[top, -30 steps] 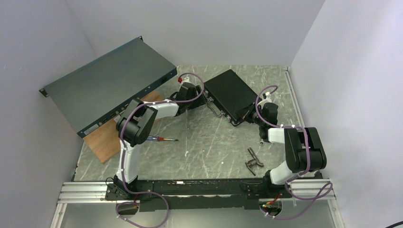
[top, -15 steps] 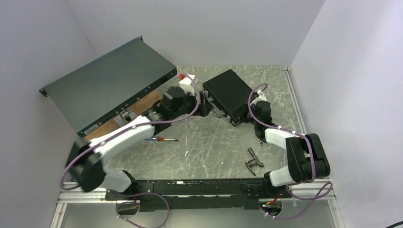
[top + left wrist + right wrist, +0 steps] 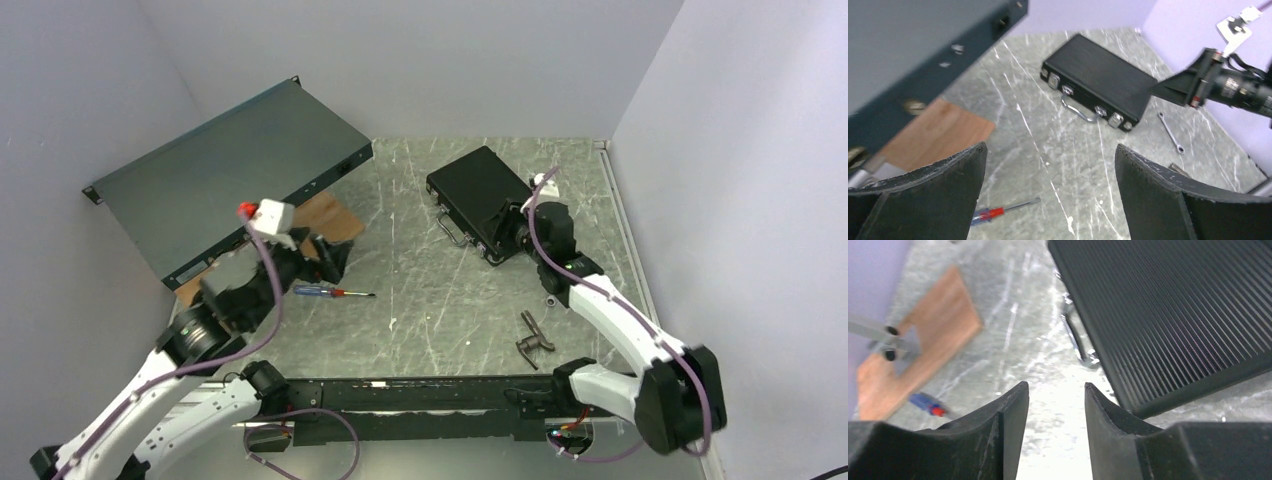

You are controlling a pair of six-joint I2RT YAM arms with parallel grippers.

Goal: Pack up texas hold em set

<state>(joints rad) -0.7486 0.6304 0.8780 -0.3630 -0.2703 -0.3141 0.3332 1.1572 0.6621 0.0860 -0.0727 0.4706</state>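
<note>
The black briefcase lies shut on the table at the back centre, its metal handle and latches facing the near left. It also shows in the left wrist view and the right wrist view. Chips, discs and cards are hidden. My left gripper is open wide and empty, well to the left of the case, above the screwdriver. My right gripper hovers at the case's near corner, its jaws a narrow gap apart and empty.
A red-blue screwdriver lies left of centre. A silver wrench lies near the case's right corner. A dark metal part is at the near right. A grey rack chassis leans over a wooden board at the left.
My left arm has pulled back from the briefcase's left side to the near left, over the screwdriver. My right arm has stretched out, its gripper staying by the case's near corner.
</note>
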